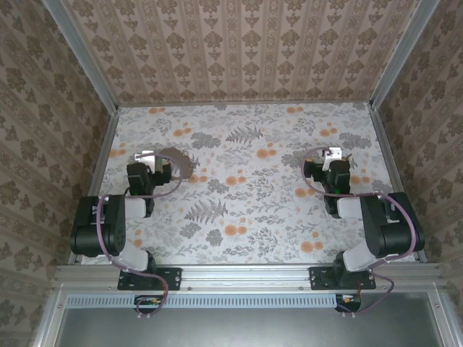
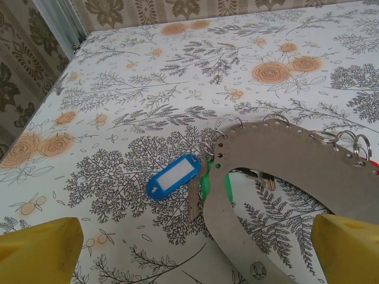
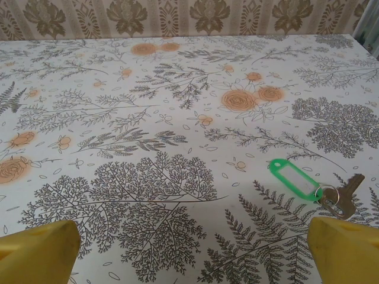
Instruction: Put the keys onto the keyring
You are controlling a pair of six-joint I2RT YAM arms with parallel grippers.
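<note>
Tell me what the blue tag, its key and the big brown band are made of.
The blue tag looks like shiny plastic with a white label window. The key seems dull grey metal. The brown band looks like matte leather or card, flat with punched edge holes.

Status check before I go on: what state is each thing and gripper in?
left gripper: open, holding nothing.
right gripper: open, holding nothing.
keyring: lying flat, split rings along its holed edge.
blue-tag key: flat beside the keyring's edge; attached or not, cannot tell.
second green tag: partly under the keyring.
green-tag key: flat, ungripped, off the keyring.
</note>
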